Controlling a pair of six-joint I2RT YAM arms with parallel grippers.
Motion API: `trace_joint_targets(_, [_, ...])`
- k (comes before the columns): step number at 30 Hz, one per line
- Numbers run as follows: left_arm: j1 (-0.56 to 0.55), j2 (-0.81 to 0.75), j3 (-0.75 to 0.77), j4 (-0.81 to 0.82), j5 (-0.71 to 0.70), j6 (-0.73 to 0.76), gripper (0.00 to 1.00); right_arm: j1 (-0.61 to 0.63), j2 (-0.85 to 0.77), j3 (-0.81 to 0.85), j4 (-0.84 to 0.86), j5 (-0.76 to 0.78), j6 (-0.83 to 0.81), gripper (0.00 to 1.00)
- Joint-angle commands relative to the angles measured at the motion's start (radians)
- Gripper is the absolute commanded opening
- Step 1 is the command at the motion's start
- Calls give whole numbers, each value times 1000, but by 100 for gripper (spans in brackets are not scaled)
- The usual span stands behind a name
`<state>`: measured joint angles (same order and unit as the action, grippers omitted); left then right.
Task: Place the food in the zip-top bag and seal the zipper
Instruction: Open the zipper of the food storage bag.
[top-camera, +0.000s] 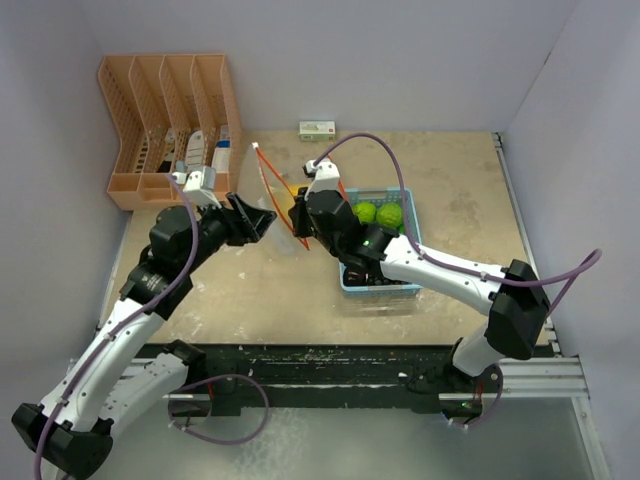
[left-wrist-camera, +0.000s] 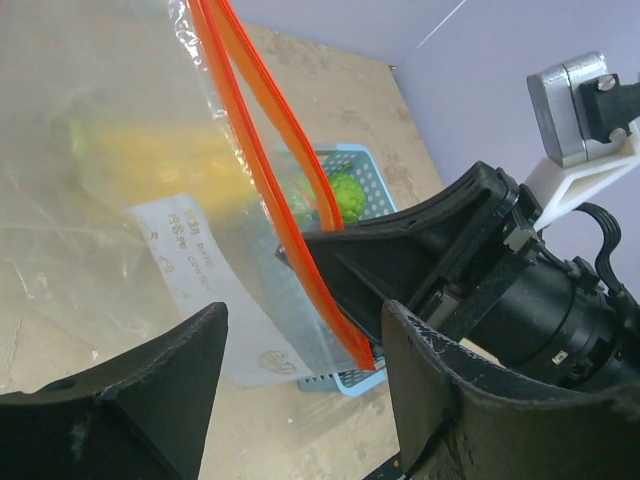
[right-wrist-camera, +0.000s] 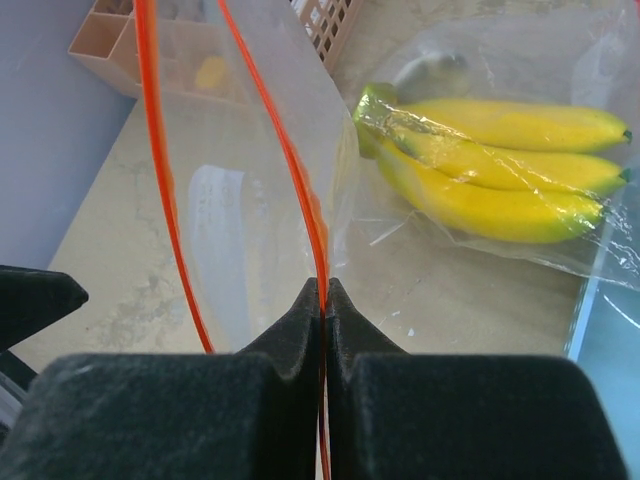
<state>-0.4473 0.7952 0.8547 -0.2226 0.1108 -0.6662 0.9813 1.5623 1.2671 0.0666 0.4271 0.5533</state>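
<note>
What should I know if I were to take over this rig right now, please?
Left gripper: open, facing the bag, not gripping it.
Right gripper: shut on the bag's orange zipper edge, holding it up.
Done: the bananas are inside the bag.
Left: two green fruits sit in the blue basket; dark items also show in it, and the right arm hides part of it. The zipper is open and needs sealing.

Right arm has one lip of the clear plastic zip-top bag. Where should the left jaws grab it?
Pinch the free orange zipper strip, opposite the right gripper's pinch, coming from the left arm's side. That stiff edge stands upright and bowed apart; the film below is slack.
</note>
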Motion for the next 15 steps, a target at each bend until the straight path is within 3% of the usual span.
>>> trace_joint_targets(1, [-4, 14, -13, 112, -5, -42, 66, 3, -50, -5, 68, -7, -37, 0])
trace_joint_targets(15, [-4, 105, -13, 174, -53, -38, 59, 46, -53, 14, 49, 16, -71, 0])
